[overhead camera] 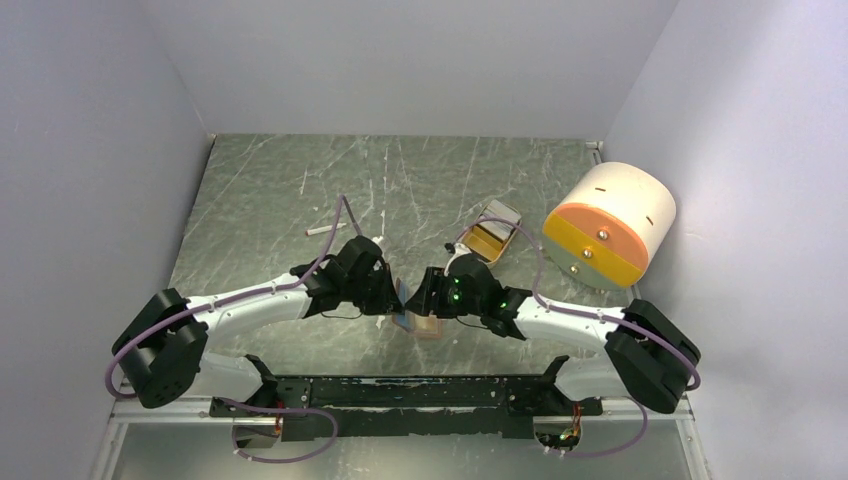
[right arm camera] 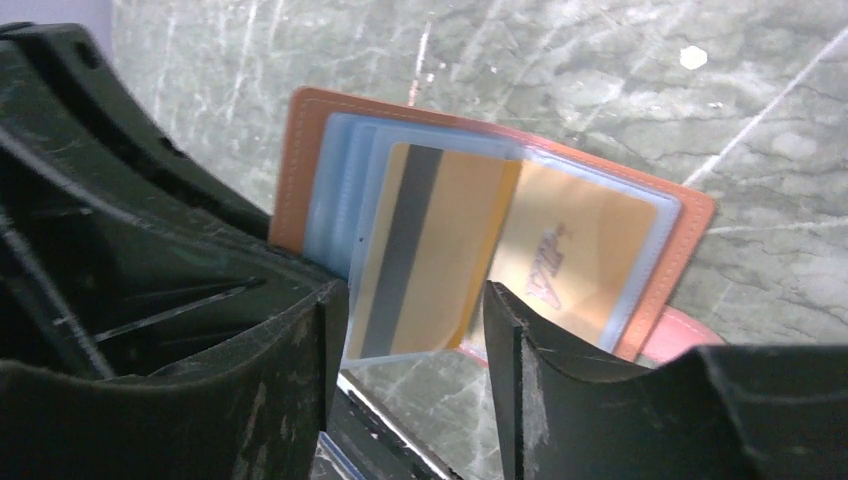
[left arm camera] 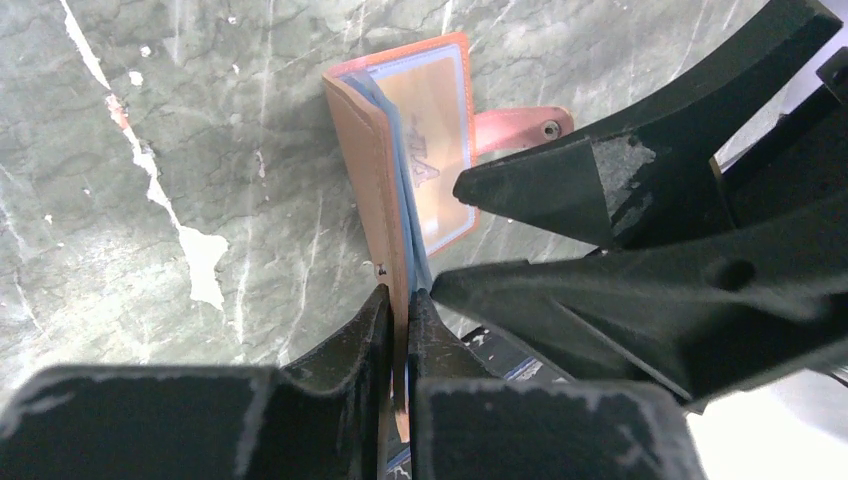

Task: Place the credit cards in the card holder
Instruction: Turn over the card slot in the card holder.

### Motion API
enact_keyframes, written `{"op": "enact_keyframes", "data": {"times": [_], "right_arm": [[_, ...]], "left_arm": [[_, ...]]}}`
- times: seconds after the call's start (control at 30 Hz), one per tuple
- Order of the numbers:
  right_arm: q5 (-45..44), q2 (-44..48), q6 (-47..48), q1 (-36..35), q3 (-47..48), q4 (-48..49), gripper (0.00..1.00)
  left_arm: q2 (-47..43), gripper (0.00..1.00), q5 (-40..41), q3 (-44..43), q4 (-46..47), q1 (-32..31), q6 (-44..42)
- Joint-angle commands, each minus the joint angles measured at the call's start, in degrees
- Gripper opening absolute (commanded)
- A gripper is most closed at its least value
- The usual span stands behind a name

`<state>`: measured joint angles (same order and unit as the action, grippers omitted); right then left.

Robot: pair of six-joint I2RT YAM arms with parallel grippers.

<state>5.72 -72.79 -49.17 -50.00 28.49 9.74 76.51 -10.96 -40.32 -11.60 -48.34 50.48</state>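
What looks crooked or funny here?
The orange-yellow card looks crooked. It tilts at a different angle from the edges of the card holder behind it. It stands between the open fingers of the right claw. The left claw pinches the holder's leather cover.

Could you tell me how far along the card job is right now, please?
Done: one orange card sits in a clear sleeve of the card holder, whose cover the left gripper pinches. In hand: a striped orange-yellow card stands partly among the sleeves, between the jaws of the right gripper; grip unclear. Left: seating it, plus whatever the tray holds, too small to tell.
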Motion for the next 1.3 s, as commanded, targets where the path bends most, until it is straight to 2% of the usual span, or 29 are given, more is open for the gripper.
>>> {"op": "enact_keyframes", "data": {"times": [0.0,0.2,0.37,0.53,0.63,0.83,0.93,1.03,1.17,1.27], "right_arm": [[-3.08,-1.88,1.26,-0.30,1.74,-2.61,0.54],[-8.45,0.38,3.33,-0.29,2.21,-8.34,0.47],[-9.31,2.14,3.84,-0.08,0.72,-8.33,0.43],[-8.66,-0.06,4.03,-0.04,0.17,-5.67,0.25],[-8.06,-3.19,4.01,-0.04,-0.16,-3.10,0.21],[-2.81,-10.59,1.38,-0.02,-1.16,6.64,0.20],[0.35,-12.43,-1.26,-0.13,-3.09,14.12,0.20],[1.44,-13.32,-4.19,0.10,-5.89,19.16,0.20],[1.16,-14.04,-5.13,1.28,-8.41,19.78,0.22],[-0.71,-11.90,-2.58,2.97,-8.23,13.54,0.24]], "left_arm": [[-0.18,0.09,0.48,-1.73,-0.42,-0.67,-0.29],[-0.81,0.09,0.85,-1.31,-1.13,-0.71,-0.53],[-0.91,0.09,-0.54,-0.47,0.05,-0.70,-0.49],[-1.70,0.09,-2.89,1.03,3.18,-0.74,-0.20],[-2.50,0.09,-3.48,1.50,4.56,-0.71,-0.33],[-3.90,0.09,-4.86,3.34,9.32,-0.68,-0.73],[-3.79,0.09,-6.87,4.93,13.68,-0.63,-0.55],[-2.89,0.09,-6.58,5.46,14.23,-0.62,-0.45],[-1.12,0.09,-4.75,5.66,12.18,-0.67,-0.99],[0.27,0.09,-3.31,5.52,10.30,-0.63,-1.33]]}}
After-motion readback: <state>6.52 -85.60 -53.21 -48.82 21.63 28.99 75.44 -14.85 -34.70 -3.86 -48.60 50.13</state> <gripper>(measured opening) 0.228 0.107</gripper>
